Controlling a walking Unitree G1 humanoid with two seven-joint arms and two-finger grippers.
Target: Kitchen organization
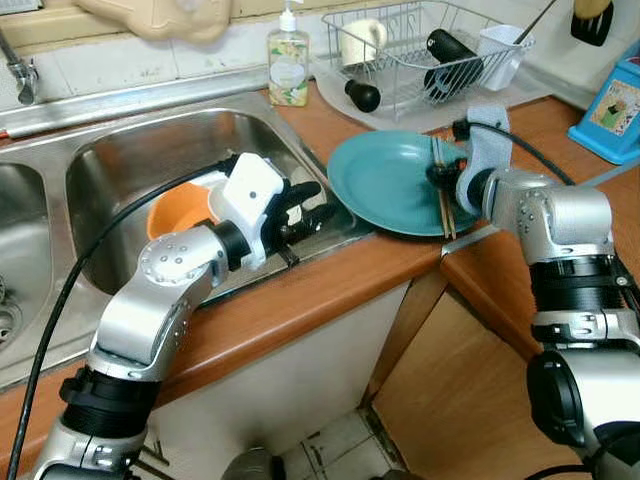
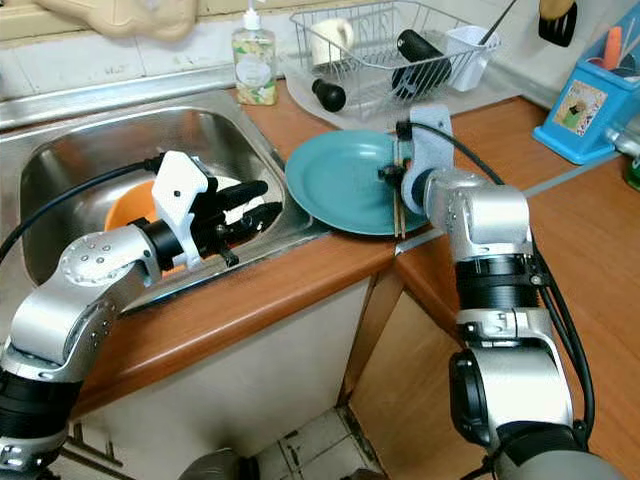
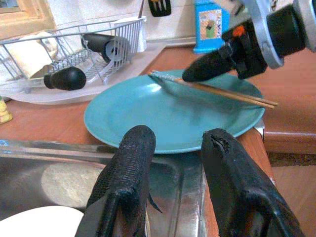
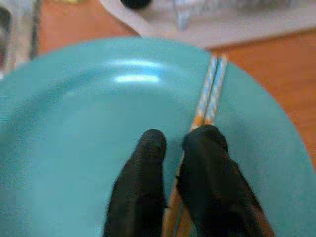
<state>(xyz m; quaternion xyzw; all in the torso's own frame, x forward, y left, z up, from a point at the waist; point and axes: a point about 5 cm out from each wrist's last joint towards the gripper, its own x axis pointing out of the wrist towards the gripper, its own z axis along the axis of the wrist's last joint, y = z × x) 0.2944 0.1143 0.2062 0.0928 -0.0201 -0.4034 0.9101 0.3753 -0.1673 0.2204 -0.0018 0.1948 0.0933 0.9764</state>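
Near the centre of the frame, our right gripper has its fingers nearly closed over the chopsticks, which lie across the teal plate on the wooden counter; we judge it is not pinching them, as they still rest on the plate. Lower left, our left gripper hovers with fingers spread and empty at the sink edge, pointed at the plate's rim, probably ready to take it.

head stereo: high, looking down | wrist cams: low, close | all share teal plate
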